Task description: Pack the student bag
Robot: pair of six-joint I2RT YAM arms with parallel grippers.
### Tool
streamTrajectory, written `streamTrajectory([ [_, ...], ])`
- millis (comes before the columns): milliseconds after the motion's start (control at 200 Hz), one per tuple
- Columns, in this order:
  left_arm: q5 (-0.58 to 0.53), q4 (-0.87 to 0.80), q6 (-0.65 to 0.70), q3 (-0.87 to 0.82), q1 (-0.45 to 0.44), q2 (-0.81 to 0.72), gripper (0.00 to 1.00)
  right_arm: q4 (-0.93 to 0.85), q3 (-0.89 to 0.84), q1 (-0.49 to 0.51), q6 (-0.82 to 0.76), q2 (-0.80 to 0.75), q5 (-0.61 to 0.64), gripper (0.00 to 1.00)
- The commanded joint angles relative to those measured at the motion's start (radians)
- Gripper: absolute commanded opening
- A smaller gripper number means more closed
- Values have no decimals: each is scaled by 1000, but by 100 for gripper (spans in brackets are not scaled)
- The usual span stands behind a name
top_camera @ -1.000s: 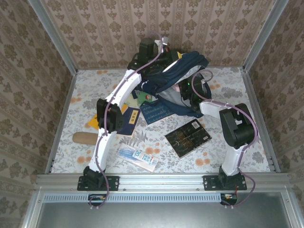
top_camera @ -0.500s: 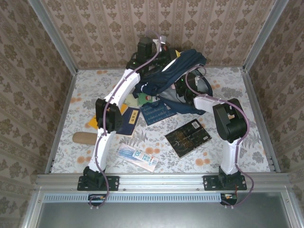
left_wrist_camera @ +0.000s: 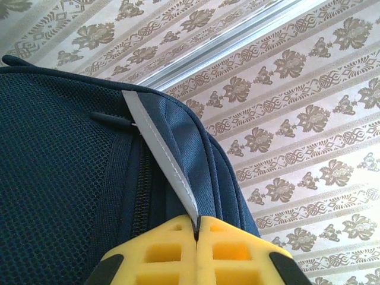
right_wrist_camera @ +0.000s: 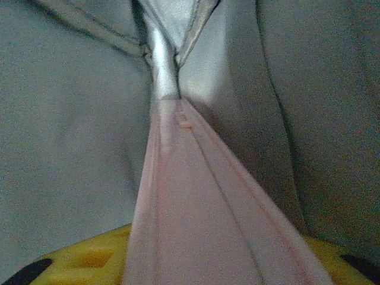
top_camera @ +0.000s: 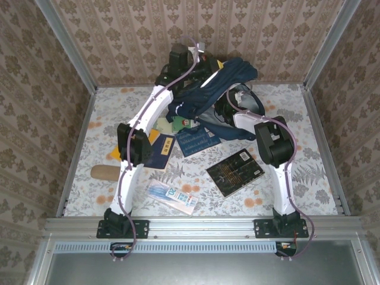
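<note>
The left tool [left_wrist_camera: 196,240], clamped on the student bag's [left_wrist_camera: 65,154] rim, holds its mouth open for the right tool [right_wrist_camera: 196,267] inside, whose grip I cannot tell.

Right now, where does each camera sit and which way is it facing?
Top external: above and behind the bases, looking down at the table; left arm and right arm reach the student bag.
Left wrist: looks up past the bag at the wall; left gripper shut on its white stripe.
Right wrist: faces grey fabric close up; pink strip crosses the right gripper.
Shared: top and left wrist show bag and wall.
</note>
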Motion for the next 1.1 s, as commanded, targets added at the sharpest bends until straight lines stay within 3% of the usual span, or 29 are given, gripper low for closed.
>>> streamTrajectory([
  [0, 58, 197, -37, 24, 5, -150, 0, -48, 84, -33, 12, 92, -50, 56],
  [70, 59, 206, -44, 24, 5, -141, 0, -60, 127, -45, 5, 125, -90, 73],
  [125, 55, 207, -43, 23, 7, -137, 0, -45, 143, -51, -20, 132, -128, 80],
  [430, 17, 168, -6, 41, 58, -105, 0, 128, -80, -86, -183, -63, -214, 98],
  [605, 8, 168, -9, 45, 90, -83, 0, 145, -220, -115, -267, -182, -279, 99],
  [825, 10, 145, 16, 41, 92, -64, 0, 24, -316, -146, -404, -316, -273, 99],
  [960, 0, 101, 57, 37, 91, -59, 0, -100, -358, -147, -502, -434, -207, 97],
  [1095, 4, 84, 71, 25, 81, -42, 0, -232, -453, -146, -519, -614, -61, 96],
])
